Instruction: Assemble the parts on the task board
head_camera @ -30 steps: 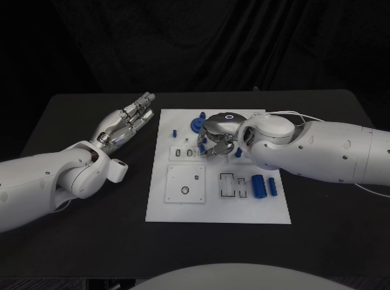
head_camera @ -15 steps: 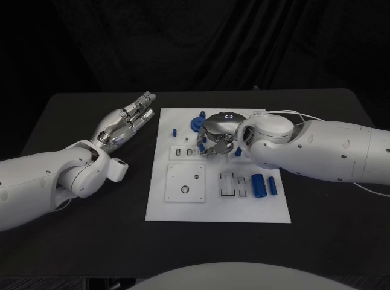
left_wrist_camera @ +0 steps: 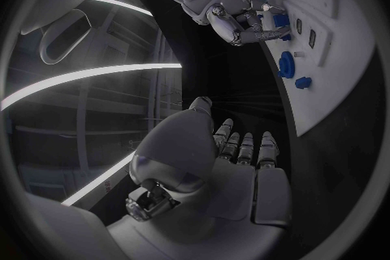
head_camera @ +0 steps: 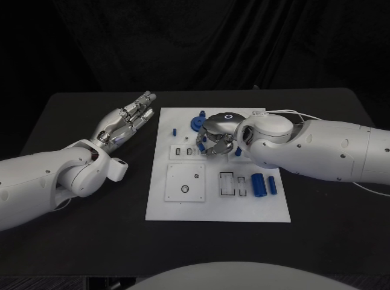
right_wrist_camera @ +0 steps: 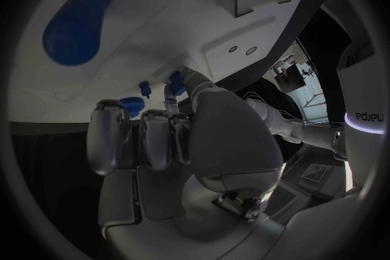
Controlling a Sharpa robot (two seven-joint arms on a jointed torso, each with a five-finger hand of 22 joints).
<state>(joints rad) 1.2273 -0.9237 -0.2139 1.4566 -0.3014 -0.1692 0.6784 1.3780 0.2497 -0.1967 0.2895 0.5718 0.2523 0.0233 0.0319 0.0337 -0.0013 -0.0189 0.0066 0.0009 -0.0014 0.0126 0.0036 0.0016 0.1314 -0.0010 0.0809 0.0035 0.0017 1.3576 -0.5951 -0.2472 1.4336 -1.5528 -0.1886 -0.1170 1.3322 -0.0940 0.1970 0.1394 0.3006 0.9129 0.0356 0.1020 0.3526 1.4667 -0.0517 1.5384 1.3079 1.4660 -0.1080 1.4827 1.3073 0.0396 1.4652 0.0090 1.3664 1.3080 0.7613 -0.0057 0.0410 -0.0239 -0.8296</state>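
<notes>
White task board [head_camera: 218,208] (blue parts [head_camera: 264,184], seemingly cylinders).

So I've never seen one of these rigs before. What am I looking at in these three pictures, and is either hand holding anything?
It is a robot with two white arms ending in silver hands, at a black table. One picture looks down from its head; the two round ones come from cameras behind each wrist. The white task board lies mid-table, with small blue parts such as two cylinders lying on it. The left hand hovers beside the board, fingers straight, holding nothing. The right hand reaches down over the board with curled fingers; whether it grips a part I cannot tell.
</notes>
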